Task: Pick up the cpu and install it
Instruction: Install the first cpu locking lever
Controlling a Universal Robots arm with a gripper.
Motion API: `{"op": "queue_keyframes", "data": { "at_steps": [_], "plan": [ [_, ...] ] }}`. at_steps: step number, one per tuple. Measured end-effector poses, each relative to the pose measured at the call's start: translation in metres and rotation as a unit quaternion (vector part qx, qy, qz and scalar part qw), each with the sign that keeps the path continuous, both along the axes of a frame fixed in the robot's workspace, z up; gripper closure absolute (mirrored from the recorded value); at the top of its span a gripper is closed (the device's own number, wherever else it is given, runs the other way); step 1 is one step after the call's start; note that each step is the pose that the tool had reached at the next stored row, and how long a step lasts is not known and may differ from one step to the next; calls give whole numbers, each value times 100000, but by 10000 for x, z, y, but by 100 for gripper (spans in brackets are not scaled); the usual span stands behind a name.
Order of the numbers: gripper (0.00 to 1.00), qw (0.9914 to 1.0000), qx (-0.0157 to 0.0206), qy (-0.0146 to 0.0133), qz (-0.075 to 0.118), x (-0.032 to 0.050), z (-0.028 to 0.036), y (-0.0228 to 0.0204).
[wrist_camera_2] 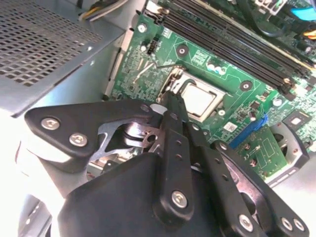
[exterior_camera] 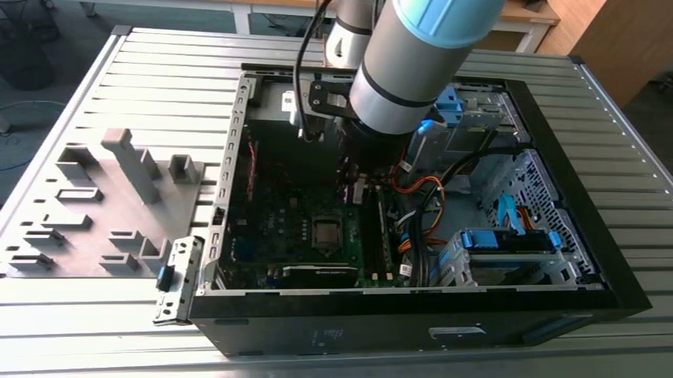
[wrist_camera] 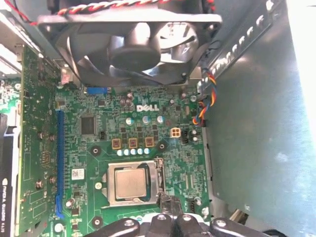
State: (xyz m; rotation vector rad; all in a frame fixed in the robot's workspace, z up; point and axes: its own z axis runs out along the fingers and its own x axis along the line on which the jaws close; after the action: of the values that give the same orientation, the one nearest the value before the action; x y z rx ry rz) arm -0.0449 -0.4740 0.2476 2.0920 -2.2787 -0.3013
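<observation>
The cpu (wrist_camera: 132, 183) is a dull silvery square lying flat in the socket on the green motherboard (wrist_camera: 113, 133). It also shows in the second wrist view as the cpu (wrist_camera_2: 200, 98) and in the exterior view as the cpu (exterior_camera: 324, 231), in the middle of the board. My gripper (wrist_camera_2: 169, 98) hangs just above the board at one edge of the socket frame, beside the chip and not over it. Its black fingers (wrist_camera: 167, 201) are pressed together with nothing between them.
The board lies inside an open black computer case (exterior_camera: 421, 315) on a slatted metal table. A black cooling fan (wrist_camera: 133, 44), memory slots (wrist_camera_2: 232, 39), cables (exterior_camera: 421, 197) and a perforated metal box (wrist_camera_2: 44, 39) crowd the socket. A grey plastic tray (exterior_camera: 105, 205) lies at the exterior view's left.
</observation>
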Motion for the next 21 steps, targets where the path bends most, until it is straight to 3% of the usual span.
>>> {"op": "queue_keyframes", "data": {
  "at_steps": [3, 7, 8, 9, 10, 14, 18, 21],
  "plan": [
    [89, 100000, -1, 2, -109, 0, 20, 35],
    [89, 100000, 7, 6, -158, 1, 20, 37],
    [89, 99998, 62, 586, -166, 5, 18, 38],
    [89, 99988, 120, 1532, -161, 11, 17, 37],
    [89, 99982, 131, 1877, -158, 13, 18, 37],
    [89, 99982, 141, 1880, -157, 14, 17, 41],
    [89, 99982, 142, 1881, -161, 15, 17, 114],
    [89, 99982, 140, 1880, -179, 16, 28, 137]
  ]
}}
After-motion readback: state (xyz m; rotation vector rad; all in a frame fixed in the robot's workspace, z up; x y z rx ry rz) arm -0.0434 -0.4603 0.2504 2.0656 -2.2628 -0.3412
